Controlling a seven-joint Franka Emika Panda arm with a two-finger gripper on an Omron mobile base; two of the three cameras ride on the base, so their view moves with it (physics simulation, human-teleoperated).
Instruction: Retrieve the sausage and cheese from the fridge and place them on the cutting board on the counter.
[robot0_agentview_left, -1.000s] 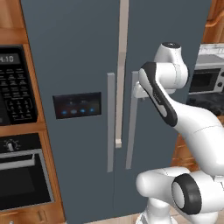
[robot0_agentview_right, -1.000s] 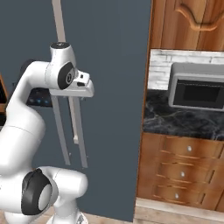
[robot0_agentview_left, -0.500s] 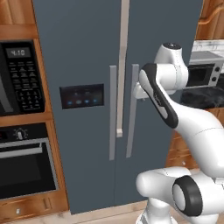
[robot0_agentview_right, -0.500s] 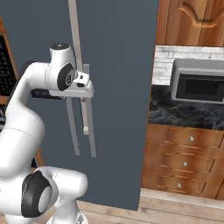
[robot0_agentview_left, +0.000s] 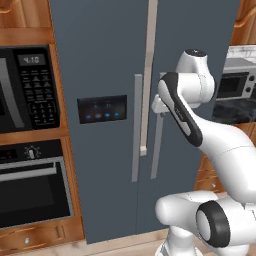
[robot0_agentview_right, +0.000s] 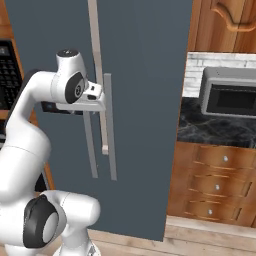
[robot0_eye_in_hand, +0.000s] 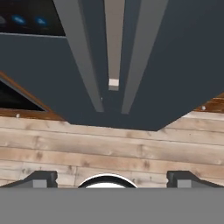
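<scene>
— What is your claw (robot0_eye_in_hand: 112, 177) doing?

— It is standing spread wide, pinching nothing. In the hand view its two dark fingertips (robot0_eye_in_hand: 41, 178) are sitting far apart, and between and beyond them I am looking along the fridge (robot0_eye_in_hand: 175, 78) at its two long grey handles and the pale strip between its doors.

— Where is it against the fridge?

— In the right base view my hand is hanging just in front of the left door's handle (robot0_agentview_right: 110, 127), near its upper end. I cannot tell whether it is touching it. The right door's handle (robot0_agentview_left: 136, 127) is running alongside, just beside it.

— And the fridge itself?

— Both doors are shut. Its black panel with blue lights (robot0_agentview_left: 101, 109) is sitting on the left door.

— What is lying around it?

— To the left a black microwave (robot0_agentview_left: 27, 90) is sitting built into wooden cabinets, with an oven (robot0_agentview_left: 32, 187) beneath it. To the right the black marble table (robot0_agentview_right: 212, 127) is carrying a grey toaster oven (robot0_agentview_right: 230, 99), above brown drawers with round knobs (robot0_agentview_right: 215, 182). A wooden floor (robot0_eye_in_hand: 131, 153) is running under everything.
</scene>
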